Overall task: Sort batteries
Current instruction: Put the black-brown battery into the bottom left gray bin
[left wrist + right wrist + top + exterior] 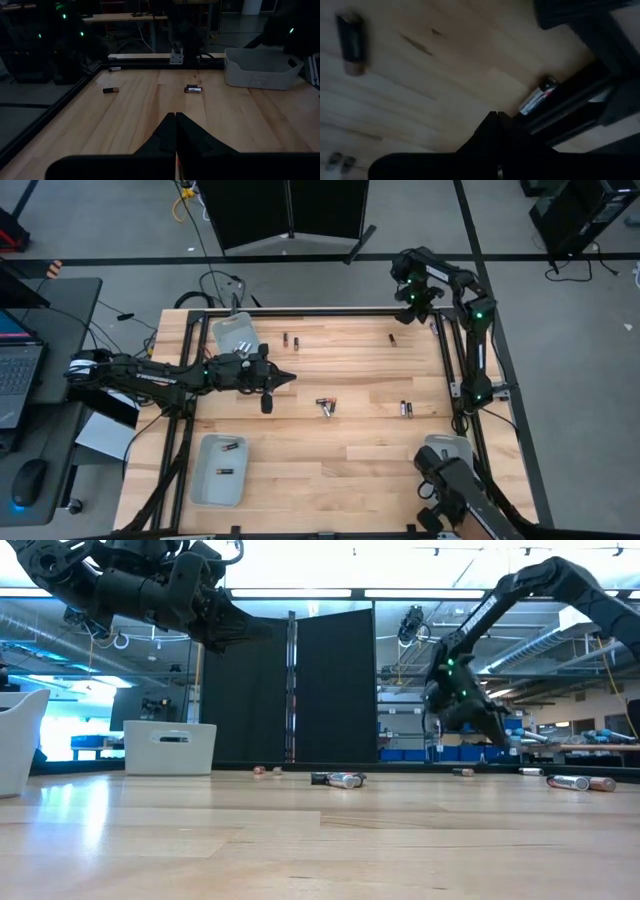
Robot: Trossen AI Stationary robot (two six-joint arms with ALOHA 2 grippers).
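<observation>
**Lying scattered: batteries across the table, both grippers closed and empty**

Lying loose on the wooden table [350, 460]: batteries as a cluster of three at mid-table [326, 407], a pair toward the right [405, 409], two near the far edge [290, 339], one farther right [392, 338]. Resting inside the near-left tray [203, 485]: two more cells [230, 447]. Standing at the far left: a second tray [236, 332].

Reaching in from the left, stretched level above the boards: left gripper [288, 378], fingers pressed together, holding nothing. Folded at the far right corner, pointing down by the frame rail: right gripper [400, 316], likewise closed on nothing; one silvery cell [538, 97] lying against the rail just beside it.

Open bare wood between the left gripper and the mid-table cluster; more across the near half.
</observation>
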